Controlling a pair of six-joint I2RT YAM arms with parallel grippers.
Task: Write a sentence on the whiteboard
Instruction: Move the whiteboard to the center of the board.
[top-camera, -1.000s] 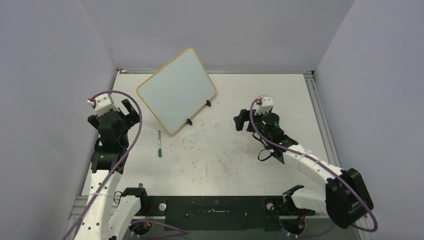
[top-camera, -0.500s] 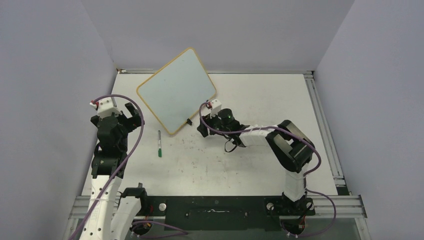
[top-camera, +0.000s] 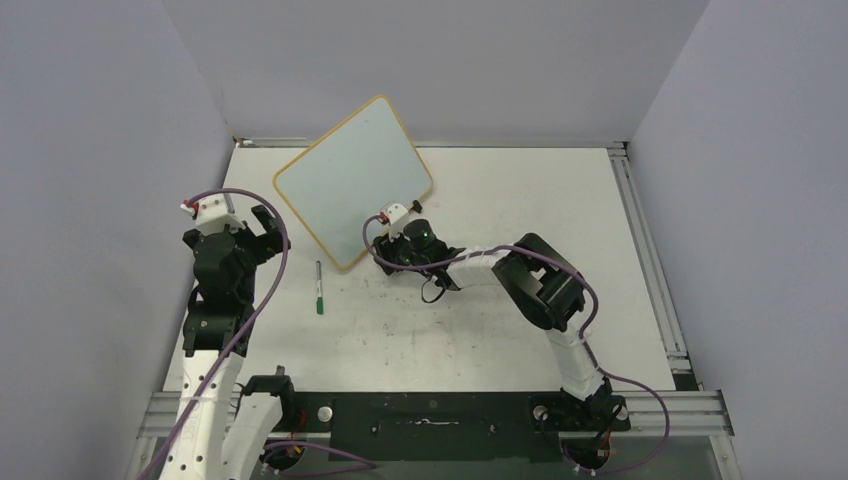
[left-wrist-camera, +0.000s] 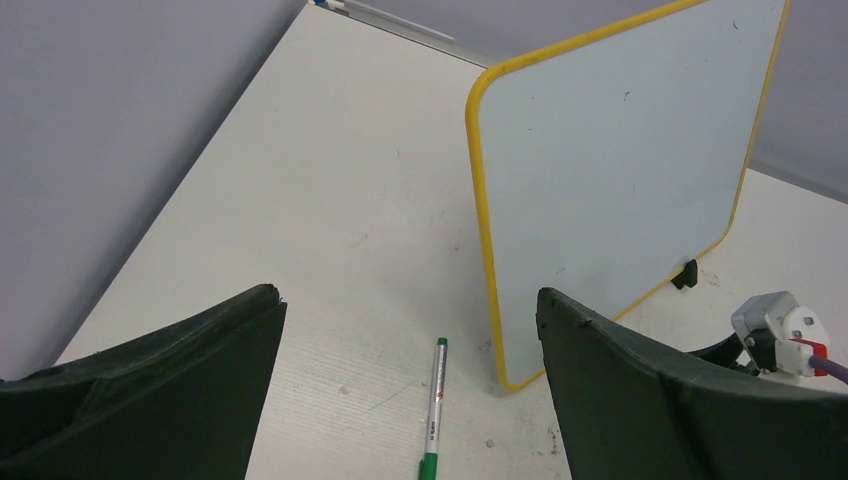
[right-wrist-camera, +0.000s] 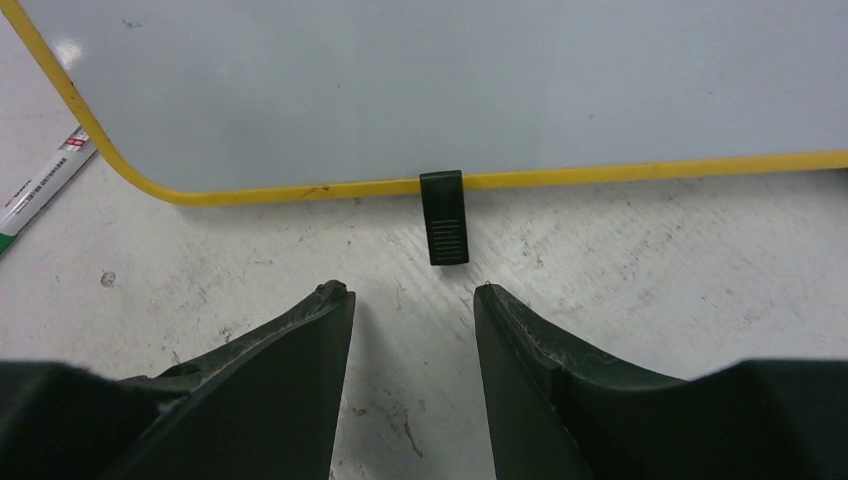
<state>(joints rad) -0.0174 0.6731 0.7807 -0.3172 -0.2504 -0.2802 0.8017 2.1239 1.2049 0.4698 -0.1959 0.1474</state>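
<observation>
Near edge of whiteboard (top-camera: 350, 180), standing far-left on worktop (top-camera: 480, 320): right fingers (right-wrist-camera: 300, 350) have swung in from the right and narrowed, pinching nothing, facing its clip foot (right-wrist-camera: 444, 215); left fingers (left-wrist-camera: 200, 360) spread wide; board blank, marker (top-camera: 319, 290) ungrasped, so writing not begun.

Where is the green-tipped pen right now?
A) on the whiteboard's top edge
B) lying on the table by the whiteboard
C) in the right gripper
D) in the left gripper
B: the pen lies loose on the table, just beside the whiteboard.
</observation>
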